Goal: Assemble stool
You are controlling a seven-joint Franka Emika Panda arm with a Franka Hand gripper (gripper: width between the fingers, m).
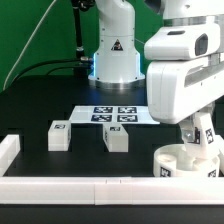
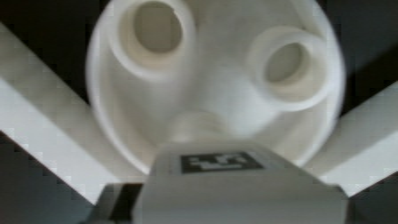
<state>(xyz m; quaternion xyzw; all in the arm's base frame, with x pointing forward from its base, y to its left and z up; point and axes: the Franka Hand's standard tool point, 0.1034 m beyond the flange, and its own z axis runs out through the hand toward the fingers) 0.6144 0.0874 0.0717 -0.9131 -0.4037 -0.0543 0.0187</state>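
Note:
The round white seat (image 1: 183, 162) lies at the front on the exterior view's right. In the wrist view the seat (image 2: 210, 75) shows two oval holes. One tagged leg (image 2: 224, 170) stands on it between my fingers (image 2: 50, 105). My gripper (image 1: 200, 140) straddles this leg (image 1: 204, 133). A thin dark strip shows beside the leg on one side, so contact is unclear. Two more legs (image 1: 58, 135) (image 1: 115, 138) lie on the black table toward the exterior view's left.
The marker board (image 1: 113, 114) lies flat behind the loose legs. A white border bar (image 1: 90, 188) runs along the front, with a corner piece (image 1: 8, 150) on the exterior view's left. The arm's base (image 1: 113, 55) stands at the back.

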